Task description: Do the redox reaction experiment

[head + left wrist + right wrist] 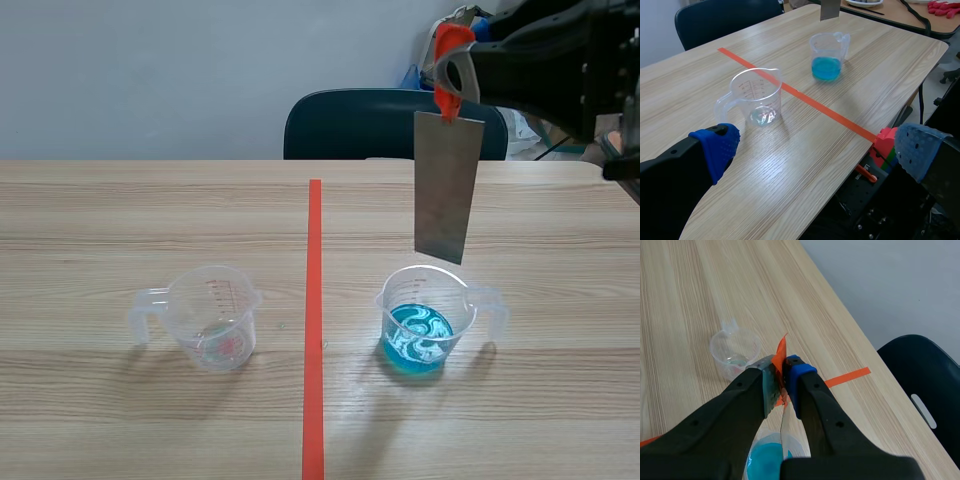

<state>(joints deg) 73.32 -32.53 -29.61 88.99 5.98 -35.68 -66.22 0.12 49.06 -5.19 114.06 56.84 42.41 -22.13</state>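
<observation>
Upper right of frame: right gripper [452, 75] clamped the orange tab [445, 42] of a grey metal plate [446, 185], which hung over the blue-liquid beaker [420, 325] (clear of its rim). Left of the tape line [314, 330] stood a clear beaker [212, 318], with a dark chair [350, 125] behind. Left gripper [815, 145] gaped wide.
</observation>
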